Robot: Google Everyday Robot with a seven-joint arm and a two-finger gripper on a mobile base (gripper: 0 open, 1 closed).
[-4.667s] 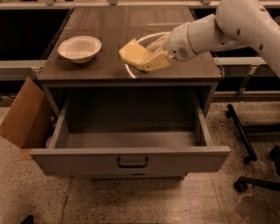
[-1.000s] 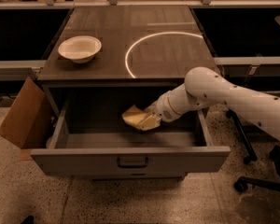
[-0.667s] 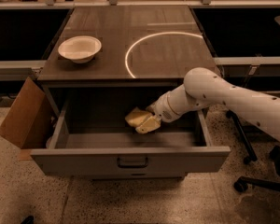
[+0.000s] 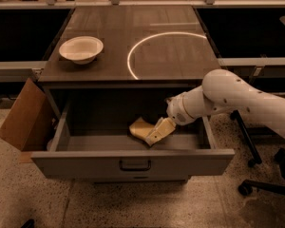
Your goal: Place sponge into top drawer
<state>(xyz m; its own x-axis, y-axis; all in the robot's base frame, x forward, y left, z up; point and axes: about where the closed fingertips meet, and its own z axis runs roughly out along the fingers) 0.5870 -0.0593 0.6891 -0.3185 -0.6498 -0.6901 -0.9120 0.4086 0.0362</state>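
Observation:
The pale yellow sponge point(image 4: 139, 127) is inside the open top drawer point(image 4: 133, 163), low over or on its floor, a little right of the middle. My gripper point(image 4: 157, 131) reaches down into the drawer from the right and sits right against the sponge's right side, partly covering it. The white arm point(image 4: 228, 96) crosses over the drawer's right wall. The drawer is pulled fully out, with its dark handle point(image 4: 135, 165) at the front centre.
A white round bowl point(image 4: 81, 49) stands on the cabinet top at the left, beside a pale ring mark point(image 4: 167, 55). A brown cardboard box point(image 4: 23, 115) leans at the drawer's left side. An office chair base point(image 4: 266, 172) stands at the right on the floor.
The gripper carried the sponge from the cabinet top down into the drawer. In the last second the sponge sank lower towards the drawer floor.

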